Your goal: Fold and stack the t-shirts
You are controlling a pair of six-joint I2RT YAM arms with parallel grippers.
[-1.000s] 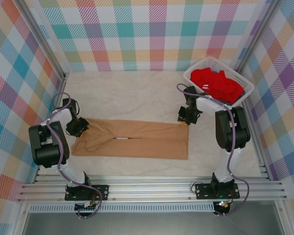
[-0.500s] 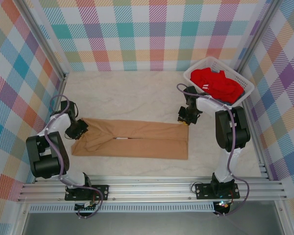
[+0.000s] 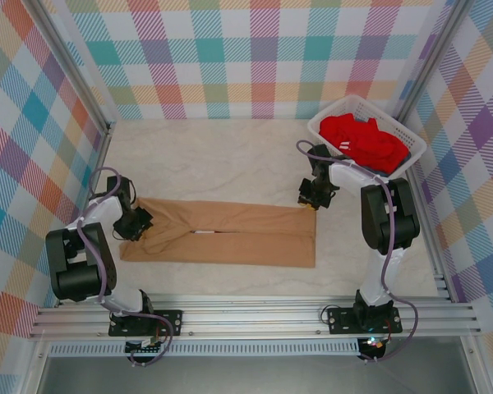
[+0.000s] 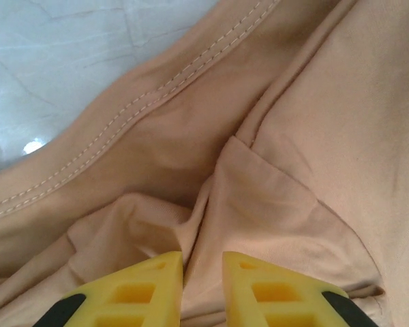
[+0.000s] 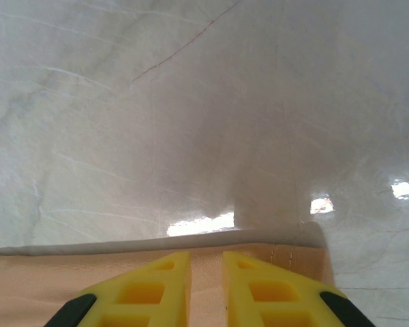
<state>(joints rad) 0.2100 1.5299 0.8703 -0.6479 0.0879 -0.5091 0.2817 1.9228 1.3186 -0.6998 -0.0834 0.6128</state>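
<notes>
The tan-orange t-shirt (image 3: 230, 238) lies folded into a long strip across the table, plain side up. My left gripper (image 3: 140, 226) sits on its rumpled left end. In the left wrist view the yellow fingers (image 4: 157, 286) are over a fold of that cloth (image 4: 313, 136), and the gripper (image 4: 202, 262) is partly open. My right gripper (image 3: 309, 199) is at the strip's far right corner. There its fingertips (image 5: 273, 286) are at the stitched hem (image 5: 68, 272), with the gripper (image 5: 206, 262) partly open. The red t-shirt (image 3: 361, 139) is bunched in the basket.
The white lattice basket (image 3: 345, 105) stands at the back right corner, just behind the right arm. Pale marble tabletop (image 3: 222, 160) stretches behind the strip. Plaid walls close in on the left, back and right, and a metal rail (image 3: 255, 316) runs along the near edge.
My left gripper has shifted slightly nearer and to the right over the shirt's left end, and its arm has swung with it. The right arm and the shirt's right end have not moved.
</notes>
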